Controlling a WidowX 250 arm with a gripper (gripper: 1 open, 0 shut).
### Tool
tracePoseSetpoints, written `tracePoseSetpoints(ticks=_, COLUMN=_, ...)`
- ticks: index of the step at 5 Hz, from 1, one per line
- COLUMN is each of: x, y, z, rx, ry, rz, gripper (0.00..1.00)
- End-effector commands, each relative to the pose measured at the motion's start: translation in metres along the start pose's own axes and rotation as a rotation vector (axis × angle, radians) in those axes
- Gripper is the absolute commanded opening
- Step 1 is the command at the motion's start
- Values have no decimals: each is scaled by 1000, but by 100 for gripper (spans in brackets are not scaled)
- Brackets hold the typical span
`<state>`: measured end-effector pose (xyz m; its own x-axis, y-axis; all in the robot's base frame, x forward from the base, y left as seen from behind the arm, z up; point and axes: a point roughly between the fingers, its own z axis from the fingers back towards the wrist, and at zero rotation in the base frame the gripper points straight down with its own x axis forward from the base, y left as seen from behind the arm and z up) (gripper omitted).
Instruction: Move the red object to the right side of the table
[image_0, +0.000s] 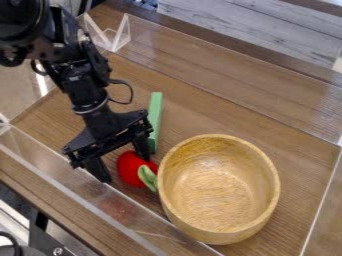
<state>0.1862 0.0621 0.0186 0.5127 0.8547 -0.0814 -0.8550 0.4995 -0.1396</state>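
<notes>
The red object (135, 168) lies on the tabletop (254, 95) near the front left of the view, its light-green leafy part turned toward the wooden bowl (221, 188). It sits just beside the bowl's left rim, and whether leaf and rim touch cannot be told. Close in front of it runs the low clear wall (80, 195) along the near edge, so there is little room on that side. Behind it a flat green bar (155, 120) lies on the wood, reaching away from the fruit toward the middle of the surface.

The gripper (114, 160) points straight down over the fruit with its fingers (94, 163) spread wide apart. One dark fingertip stands to the left of the red object, the other comes down at its back right by the near end of the green bar, so the fruit lies between them and low at their tips. No finger is clamped on it, and whether a tip touches it cannot be told. The black arm rises from there toward the upper left corner.

The bowl blocks the direct way rightward along the front. Beyond the bar and the bowl, the brown wood-grain surface lies open across the middle and far right, bounded by another clear wall (118, 32) along the back.
</notes>
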Motion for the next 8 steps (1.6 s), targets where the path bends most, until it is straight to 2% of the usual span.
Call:
tracePoseSetpoints(ticks=1, x=5, y=6, z=3, rx=9, ry=-18, rz=23, gripper=100)
tracePoseSetpoints(ticks=2, x=5, y=7, z=3, rx=12, ry=-22, rz=28, gripper=100)
tracePoseSetpoints(ticks=3, x=6, y=6, z=3, rx=13, ry=-23, rz=31, gripper=0)
tracePoseSetpoints(ticks=4, x=6, y=3, z=10, rx=7, ry=-20, rz=33, gripper=0)
tracePoseSetpoints(ticks=6, x=3, y=-12, z=41, rx=-38, ry=17, rz=40, gripper=0)
tracePoseSetpoints(ticks=7, x=-3, y=-30, z=56, rx=-54, ry=40, rz=41, gripper=0)
tracePoseSetpoints(ticks=8, x=-16, y=-52, z=61, rx=-63, ry=61, rz=46, gripper=0)
